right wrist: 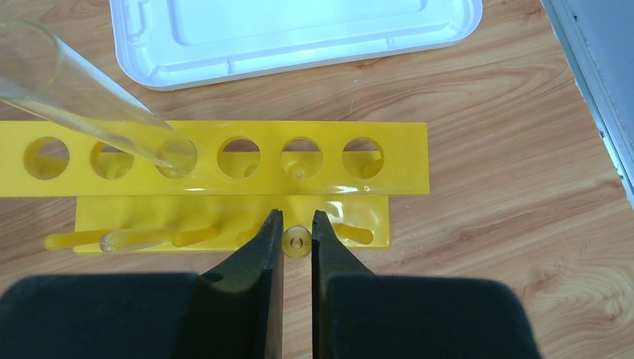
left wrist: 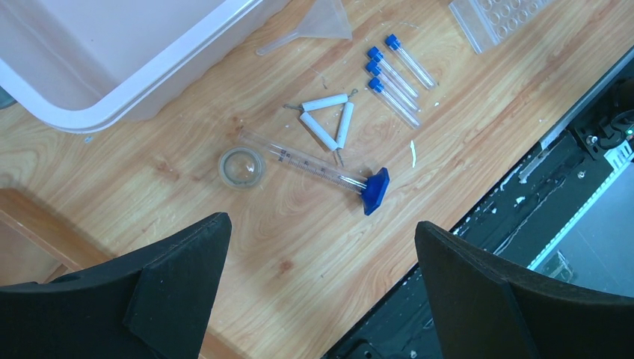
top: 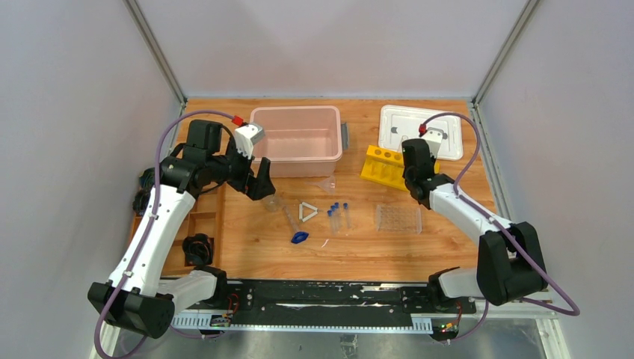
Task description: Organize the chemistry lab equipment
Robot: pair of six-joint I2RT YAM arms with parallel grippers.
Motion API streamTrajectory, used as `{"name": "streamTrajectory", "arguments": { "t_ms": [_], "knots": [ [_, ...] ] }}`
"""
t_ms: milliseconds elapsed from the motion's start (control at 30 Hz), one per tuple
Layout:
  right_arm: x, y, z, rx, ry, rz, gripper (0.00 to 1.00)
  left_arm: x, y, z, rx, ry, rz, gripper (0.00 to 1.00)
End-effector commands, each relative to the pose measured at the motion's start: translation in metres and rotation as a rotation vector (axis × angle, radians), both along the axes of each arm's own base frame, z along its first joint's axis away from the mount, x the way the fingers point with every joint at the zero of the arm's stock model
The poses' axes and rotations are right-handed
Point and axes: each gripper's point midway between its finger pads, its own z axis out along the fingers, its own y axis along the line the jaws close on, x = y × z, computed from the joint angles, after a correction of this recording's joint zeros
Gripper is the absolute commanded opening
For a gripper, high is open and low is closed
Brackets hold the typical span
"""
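- The left arm rises from its base at the near left edge and leans away over the table. Its wrist bends so that the left gripper (left wrist: 321,224) hangs pointing down, to the left of the white triangle (top: 308,212). Its jaws are spread wide with nothing between them.
- The right arm folds at an elbow far right of the triangle, and its forearm reaches back and leftward.
- The blue foot (top: 300,238) lies just nearer than the triangle, on the end of a clear measuring cylinder (left wrist: 303,158) that lies flat.
- The clear beaker (left wrist: 241,166) stands just left of the triangle, beside the cylinder.
- Four small clear tubes with blue caps (top: 338,217) lie side by side just right of the triangle.
- The clear well plate (top: 398,218) sits further right.
- The funnel (top: 326,185) lies just beyond the triangle.
- The yellow tube rack (right wrist: 224,183) stands beyond and to the right of the triangle, with a large clear tube (right wrist: 82,97) leaning into one hole.
- The right gripper (right wrist: 297,215) points down at the near edge of that rack. Its jaws are narrow around what looks like a small clear tube (right wrist: 297,242) seen end-on.
- The pink bin (top: 295,110) and the white lid (top: 407,120) lie farthest beyond the triangle.
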Motion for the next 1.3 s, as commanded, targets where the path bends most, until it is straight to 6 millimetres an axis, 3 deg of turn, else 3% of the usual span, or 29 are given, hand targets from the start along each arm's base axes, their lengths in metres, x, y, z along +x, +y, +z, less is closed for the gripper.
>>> {"name": "streamTrajectory", "arguments": {
  "t_ms": [0, 400, 600, 767, 1133, 1200, 1267],
  "knots": [
    [-0.007, -0.002, -0.012, 0.048, 0.016, -0.02, 0.0, 0.001, -0.002, 0.004, -0.001, -0.015, -0.017, 1.0],
    [-0.019, -0.014, -0.015, 0.026, 0.026, -0.061, 0.0, 0.0, -0.003, 0.007, -0.01, -0.017, -0.017, 1.0],
    [-0.007, -0.032, -0.015, 0.045, 0.036, -0.097, 0.0, 0.001, -0.004, 0.009, -0.012, -0.022, -0.017, 1.0],
    [0.0, -0.043, -0.028, 0.053, 0.082, -0.12, 0.0, 0.003, -0.004, 0.013, -0.014, -0.032, -0.015, 1.0],
    [0.013, -0.021, -0.027, 0.157, 0.088, -0.048, 0.0, 0.005, -0.004, 0.016, -0.011, -0.042, -0.023, 1.0],
    [0.012, -0.017, -0.028, 0.178, 0.098, -0.041, 0.06, 0.006, -0.005, 0.018, -0.014, -0.045, -0.024, 1.0],
    [0.008, -0.015, -0.029, 0.197, 0.119, -0.05, 0.19, 0.006, -0.006, 0.019, -0.02, -0.045, -0.027, 1.0]
  ]
}}
